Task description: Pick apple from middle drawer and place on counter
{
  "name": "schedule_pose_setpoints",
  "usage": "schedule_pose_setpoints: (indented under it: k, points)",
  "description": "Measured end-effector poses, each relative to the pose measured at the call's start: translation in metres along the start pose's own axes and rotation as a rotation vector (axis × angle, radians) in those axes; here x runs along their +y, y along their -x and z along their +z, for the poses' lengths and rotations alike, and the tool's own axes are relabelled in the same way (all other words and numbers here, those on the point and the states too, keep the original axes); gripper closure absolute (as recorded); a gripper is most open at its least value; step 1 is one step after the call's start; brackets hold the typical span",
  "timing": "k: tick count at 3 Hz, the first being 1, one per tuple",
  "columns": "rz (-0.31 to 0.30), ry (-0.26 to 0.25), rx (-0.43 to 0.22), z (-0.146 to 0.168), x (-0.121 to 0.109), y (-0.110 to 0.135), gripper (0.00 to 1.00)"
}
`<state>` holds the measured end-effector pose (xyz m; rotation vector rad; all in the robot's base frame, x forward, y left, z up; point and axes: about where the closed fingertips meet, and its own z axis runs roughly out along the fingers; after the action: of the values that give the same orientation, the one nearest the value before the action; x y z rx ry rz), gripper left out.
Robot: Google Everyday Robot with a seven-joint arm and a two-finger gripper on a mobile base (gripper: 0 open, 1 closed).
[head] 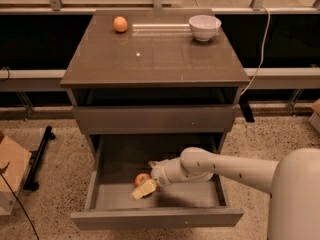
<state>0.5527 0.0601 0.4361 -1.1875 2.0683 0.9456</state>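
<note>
The apple (141, 178), small and red with a yellowish patch, lies on the floor of the pulled-out middle drawer (155, 217), left of centre. My gripper (148, 176) reaches into the drawer from the right and is down at the apple. It is open, with one pale finger (143, 189) in front of the apple and the other (152, 163) behind it. The counter (155, 59) is the glossy brown top of the cabinet above.
An orange round fruit (120, 24) sits at the counter's back left and a white bowl (204, 27) at its back right. A closed grey drawer front (155, 119) lies above the open drawer. A cardboard box (10, 179) and a black stand (39, 156) are on the floor at left.
</note>
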Motion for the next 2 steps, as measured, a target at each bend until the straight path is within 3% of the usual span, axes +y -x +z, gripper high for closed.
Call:
schedule_pose_setpoints:
  k: [2]
  points:
    - [0.097, -0.016, -0.005, 0.038, -0.015, -0.033, 0.0]
